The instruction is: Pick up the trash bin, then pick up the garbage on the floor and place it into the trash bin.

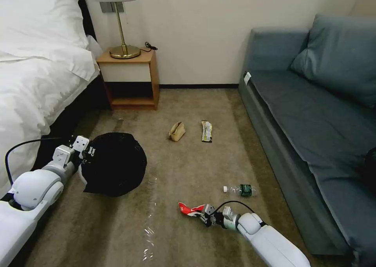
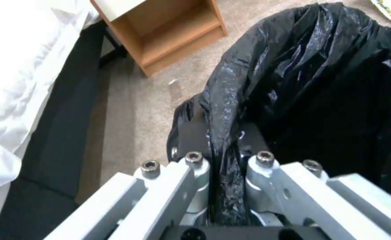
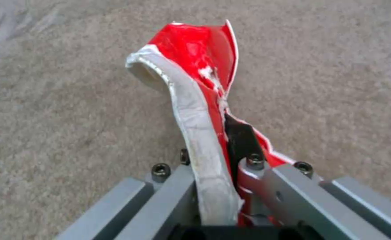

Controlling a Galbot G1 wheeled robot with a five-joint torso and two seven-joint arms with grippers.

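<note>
Left gripper is clamping the bag-covered rim of the small round white bin lined with crinkly black plastic, at about 9 o'clock from floor centre, beside the white-sheeted bed. Right gripper is pinching the crumpled red-and-white wrapper at about 6 o'clock, low over the beige carpet.

Lying loose around it: a small clear bottle with green label just beyond the right arm, a crumpled tan paper bag and a flat yellow-green snack wrapper toward 12 o'clock, side by side but apart.

A wooden nightstand carrying a brass lamp is standing at 11 o'clock against the cream wall; a blue-grey sofa is lining the 3 o'clock side.
</note>
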